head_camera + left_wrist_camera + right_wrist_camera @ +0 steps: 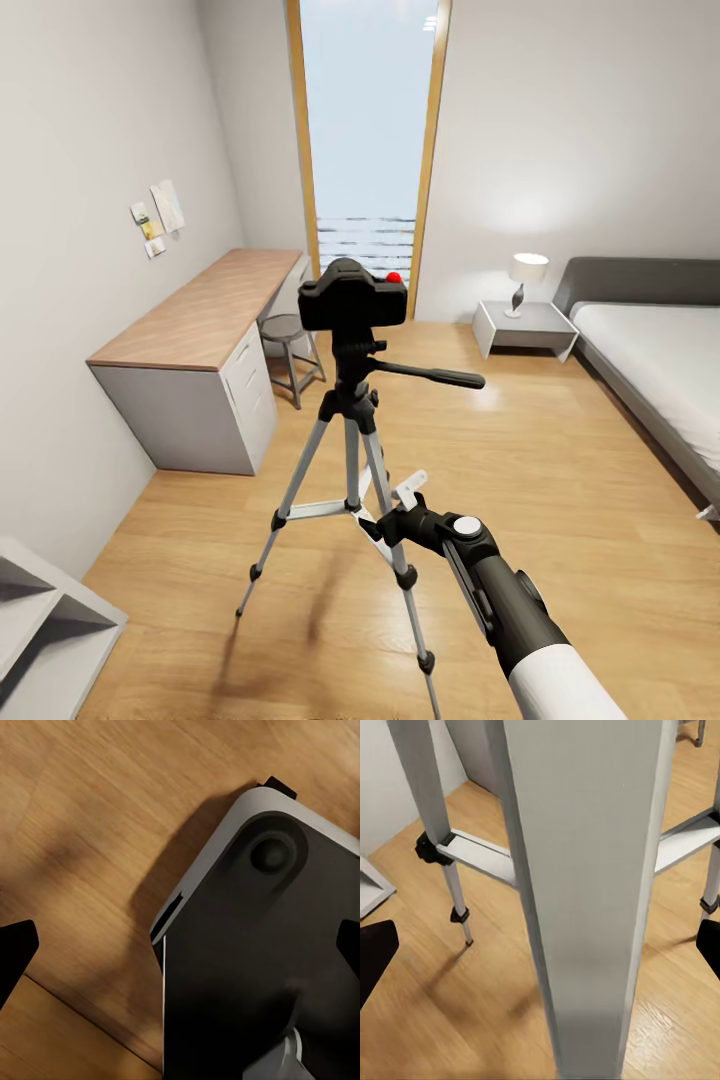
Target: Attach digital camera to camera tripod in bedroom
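Head view: camera (352, 295) sits on the head of the tripod (350, 440), upright on the bedroom floor (560, 500) between desk (200, 320) and bed (660, 360). Right gripper (393, 512) is spread wide beside a tripod leg, gripping nothing. Left gripper (180, 945) is likewise spread, empty, above the floor.

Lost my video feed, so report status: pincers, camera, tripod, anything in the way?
Right pincer open, down by a tripod leg. Left pincer open over the floor. Digital camera sits atop camera tripod. Nothing blocking.
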### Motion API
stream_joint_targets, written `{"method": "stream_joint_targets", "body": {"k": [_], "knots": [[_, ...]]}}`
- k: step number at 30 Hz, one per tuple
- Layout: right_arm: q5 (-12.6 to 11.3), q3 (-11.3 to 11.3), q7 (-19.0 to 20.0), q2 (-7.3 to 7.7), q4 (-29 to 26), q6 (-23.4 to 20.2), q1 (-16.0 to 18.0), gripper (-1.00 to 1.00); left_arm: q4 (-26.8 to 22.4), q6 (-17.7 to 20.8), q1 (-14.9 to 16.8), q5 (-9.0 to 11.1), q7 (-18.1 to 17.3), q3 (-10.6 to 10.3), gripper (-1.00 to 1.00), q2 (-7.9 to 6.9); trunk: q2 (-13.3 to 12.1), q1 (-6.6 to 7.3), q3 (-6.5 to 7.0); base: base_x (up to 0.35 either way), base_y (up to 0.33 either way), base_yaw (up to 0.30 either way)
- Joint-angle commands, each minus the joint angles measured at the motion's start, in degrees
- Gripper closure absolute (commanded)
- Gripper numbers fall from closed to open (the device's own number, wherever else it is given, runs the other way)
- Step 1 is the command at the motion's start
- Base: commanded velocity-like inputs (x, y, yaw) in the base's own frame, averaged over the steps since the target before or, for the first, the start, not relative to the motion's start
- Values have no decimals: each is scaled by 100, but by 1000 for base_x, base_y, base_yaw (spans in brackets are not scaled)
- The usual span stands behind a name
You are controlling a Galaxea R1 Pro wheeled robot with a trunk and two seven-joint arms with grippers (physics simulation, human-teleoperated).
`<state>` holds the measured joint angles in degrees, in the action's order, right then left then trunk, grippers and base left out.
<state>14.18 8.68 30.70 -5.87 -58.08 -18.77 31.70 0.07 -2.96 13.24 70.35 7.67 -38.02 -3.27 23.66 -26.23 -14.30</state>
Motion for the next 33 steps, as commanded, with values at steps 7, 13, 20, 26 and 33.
{"method": "stream_joint_targets", "body": {"k": [7,13,20,26,33], "knots": [[44,-6,32,-2,-10,-22,3,-100,1,-11,3,40,15,-48,-100,1,10,-2,-10,-23,0,0],[-53,-35,130,96,-107,-122,-94,-100,-7,-20,0,51,15,-48,-100,-6,10,-2,-10,-4,0,0],[-59,-30,107,247,-103,-289,-119,-100,-7,-20,-6,50,15,-48,-100,-2,10,-2,-10,0,0,0],[120,-14,-32,53,-88,-97,-64,-100,-7,-20,-8,49,15,-48,-100,1,10,-2,-10,0,0,0],[149,-12,-53,-15,-256,56,-50,-100,-7,-20,-8,49,15,-48,-100,1,10,-2,-10,0,0,0]]}}
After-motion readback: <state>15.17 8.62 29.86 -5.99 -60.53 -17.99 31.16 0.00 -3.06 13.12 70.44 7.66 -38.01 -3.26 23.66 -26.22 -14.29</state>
